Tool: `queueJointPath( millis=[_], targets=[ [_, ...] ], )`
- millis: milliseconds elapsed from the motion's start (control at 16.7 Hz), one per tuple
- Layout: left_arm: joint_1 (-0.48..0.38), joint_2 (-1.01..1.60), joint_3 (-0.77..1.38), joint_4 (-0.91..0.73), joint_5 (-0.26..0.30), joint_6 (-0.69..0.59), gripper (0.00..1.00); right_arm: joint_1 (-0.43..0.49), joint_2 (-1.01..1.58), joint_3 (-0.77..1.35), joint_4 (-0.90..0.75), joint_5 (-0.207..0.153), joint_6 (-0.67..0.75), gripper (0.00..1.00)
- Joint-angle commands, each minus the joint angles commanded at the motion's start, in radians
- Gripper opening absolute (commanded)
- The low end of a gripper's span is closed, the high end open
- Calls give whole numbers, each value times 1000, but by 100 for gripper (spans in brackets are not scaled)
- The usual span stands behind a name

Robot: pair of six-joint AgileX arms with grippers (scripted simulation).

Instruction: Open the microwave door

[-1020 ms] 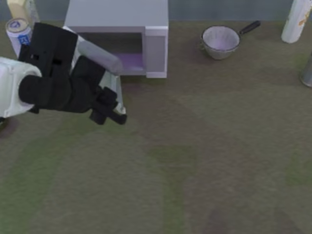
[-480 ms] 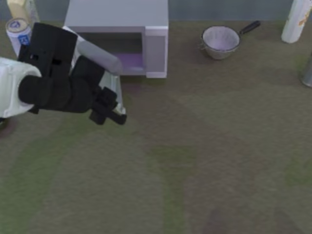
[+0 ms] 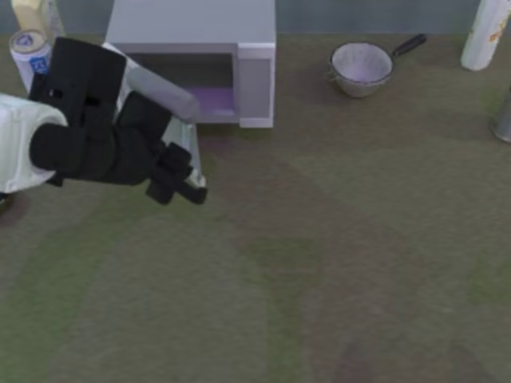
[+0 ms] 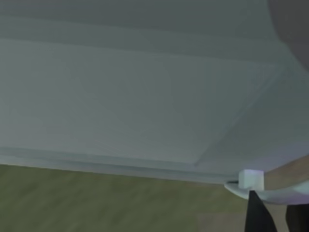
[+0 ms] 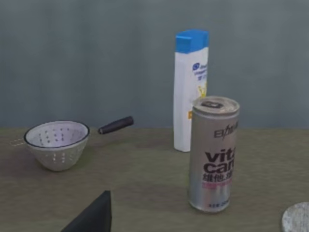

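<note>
The microwave (image 3: 196, 48) is sitting at about eleven o'clock on the desk (image 3: 319, 279), its purple-tinted cavity exposed. The microwave door (image 3: 160, 100) is being held swung well out toward the left, hinged at the oven's left side, so that its free edge is pointing toward the desk's front. The left gripper (image 3: 182, 185) is being kept at that free edge, at about nine o'clock from the desk's centre, apparently pinched on the door's handle strip; in the left wrist view the grey window is filling the picture and only dark finger tips are showing beside the white edge, so how wide the gripper is standing cannot be told for certain. The grip at the outer edge is judged to give the longest lever about the hinge. The opening is judged nearly complete.

The right arm is parked out of the top view; its camera is facing a colander (image 5: 57, 143), a shampoo bottle (image 5: 190, 89) and a drink can (image 5: 213, 153) at about two o'clock.
</note>
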Motion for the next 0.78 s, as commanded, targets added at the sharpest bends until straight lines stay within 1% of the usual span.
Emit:
queueJointPath(
  millis=[360, 780],
  targets=[
    [32, -10, -5, -15, 34, 59, 0, 0, 0, 0, 0, 0, 0, 100],
    [33, -10, -6, -16, 35, 61, 0, 0, 0, 0, 0, 0, 0, 100]
  ],
)
